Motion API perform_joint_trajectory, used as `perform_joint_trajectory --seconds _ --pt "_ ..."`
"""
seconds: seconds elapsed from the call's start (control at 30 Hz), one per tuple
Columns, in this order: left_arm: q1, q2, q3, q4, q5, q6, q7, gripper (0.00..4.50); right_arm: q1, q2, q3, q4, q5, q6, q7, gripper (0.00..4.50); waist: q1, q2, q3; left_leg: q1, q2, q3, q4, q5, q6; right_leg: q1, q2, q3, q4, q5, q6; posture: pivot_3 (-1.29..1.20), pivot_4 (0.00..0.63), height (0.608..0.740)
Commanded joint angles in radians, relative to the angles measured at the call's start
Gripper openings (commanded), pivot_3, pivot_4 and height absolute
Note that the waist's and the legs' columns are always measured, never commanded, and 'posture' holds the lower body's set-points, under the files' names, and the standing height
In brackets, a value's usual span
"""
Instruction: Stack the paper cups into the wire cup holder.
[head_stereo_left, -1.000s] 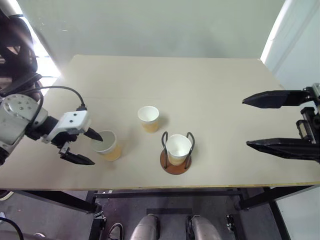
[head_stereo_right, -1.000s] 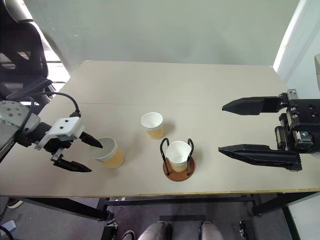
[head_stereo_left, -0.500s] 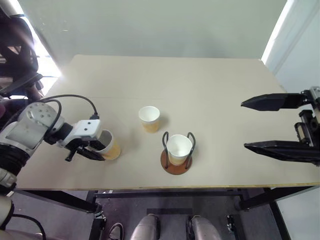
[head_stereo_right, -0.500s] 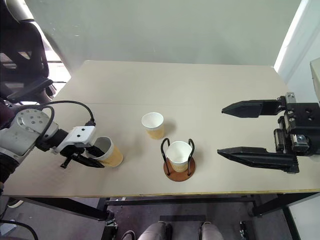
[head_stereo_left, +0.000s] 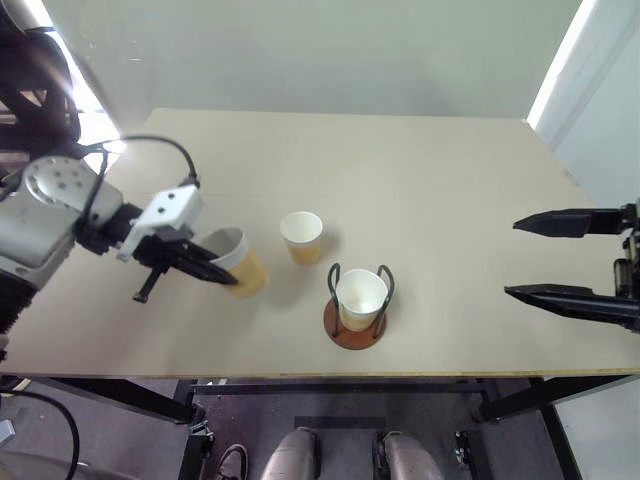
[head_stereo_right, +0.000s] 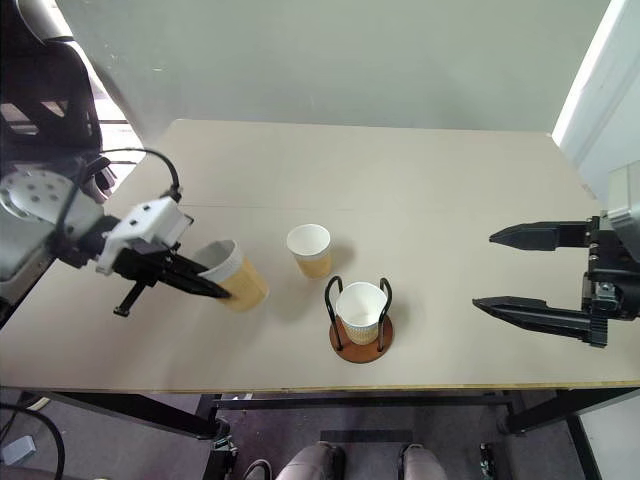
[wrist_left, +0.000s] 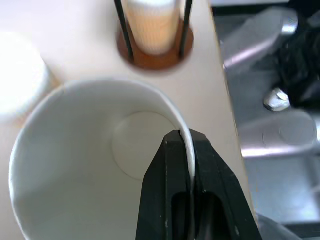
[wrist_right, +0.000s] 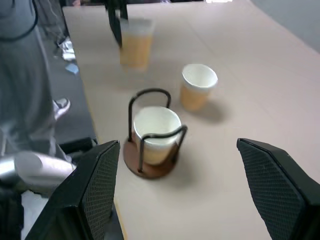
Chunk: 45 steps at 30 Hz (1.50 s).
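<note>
My left gripper (head_stereo_left: 222, 276) is shut on the rim of a tan paper cup (head_stereo_left: 240, 264), which hangs tilted just above the table's left side; the pinched rim (wrist_left: 188, 150) shows in the left wrist view. A second paper cup (head_stereo_left: 301, 236) stands upright on the table to the right of it. A third paper cup (head_stereo_left: 360, 298) sits inside the wire cup holder (head_stereo_left: 355, 325), a reddish-brown disc with two black wire loops, near the front edge. My right gripper (head_stereo_right: 500, 268) hovers open at the far right, well clear of the holder.
The beige table (head_stereo_left: 400, 190) has a front edge just past the holder. A dark office chair (head_stereo_right: 40, 90) stands off the table's left rear corner. A pale wall runs behind the table.
My left gripper closed on the cup's rim, then lifted it up and to the right, tilting it. The right gripper drew back toward the right.
</note>
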Motion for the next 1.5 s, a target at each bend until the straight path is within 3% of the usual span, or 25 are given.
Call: perform_joint_trajectory --seconds 0.03,0.2,0.37,0.73,0.8,1.13,1.5 --pt "-0.085 0.013 0.019 -0.041 -0.098 0.027 -0.031 0.02 0.009 -0.008 -0.081 -0.001 -0.042 -0.025 0.051 3.87 -0.001 0.0 0.0 0.0 0.0 0.0 0.0 0.0 0.0 0.0 0.0 0.0 0.0 0.0 0.0 0.0 0.15 0.74" --pt "-0.256 -0.032 -0.052 -0.018 -0.194 -0.002 -0.031 0.02 -0.017 -0.011 -0.121 0.006 -0.024 -0.03 0.067 3.87 -0.002 0.0 0.0 0.0 0.0 0.0 0.0 0.001 0.001 0.0 0.0 0.0 0.0 0.0 0.001 0.0 0.15 0.74" --pt "-0.427 -0.127 -0.216 0.094 -0.21 -0.105 -0.031 0.02 -0.058 -0.016 -0.158 0.006 0.034 -0.008 0.046 3.87 0.0 0.001 0.001 0.001 0.0 0.0 0.001 0.002 0.003 0.003 0.0 0.001 0.0 -0.001 0.003 0.0 0.15 0.74" --pt "-0.633 -0.364 -0.505 0.267 -0.301 -0.337 -0.031 0.02 -0.025 -0.017 -0.301 -0.084 0.119 0.119 -0.032 3.87 0.004 0.001 0.002 -0.002 -0.002 0.001 0.004 0.004 0.02 0.005 -0.002 0.002 -0.001 -0.006 0.016 0.0 0.15 0.74" --pt "-0.657 -0.389 -0.544 0.272 -0.323 -0.363 -0.031 0.02 -0.025 -0.018 -0.311 -0.096 0.143 0.13 -0.057 3.87 0.007 0.002 0.002 -0.003 -0.003 0.001 0.005 0.003 0.02 0.005 -0.003 0.001 -0.002 -0.003 0.025 0.0 0.15 0.74" --pt "-0.713 -0.414 -0.751 0.197 -0.39 -0.478 -0.031 0.02 -0.011 -0.038 -0.402 -0.125 0.248 0.207 -0.139 3.87 0.008 0.006 0.003 -0.003 -0.008 0.008 0.01 -0.007 0.022 0.007 -0.013 0.002 -0.001 -0.01 0.036 0.0 0.15 0.74" --pt "-0.731 -0.486 -0.83 0.225 -0.416 -0.548 -0.031 0.02 0.01 -0.068 -0.505 -0.139 0.349 0.285 -0.214 3.87 0.016 0.006 0.003 -0.002 -0.01 0.01 0.019 -0.015 0.027 0.012 -0.014 0.0 -0.002 -0.012 0.039 0.0 0.15 0.74"
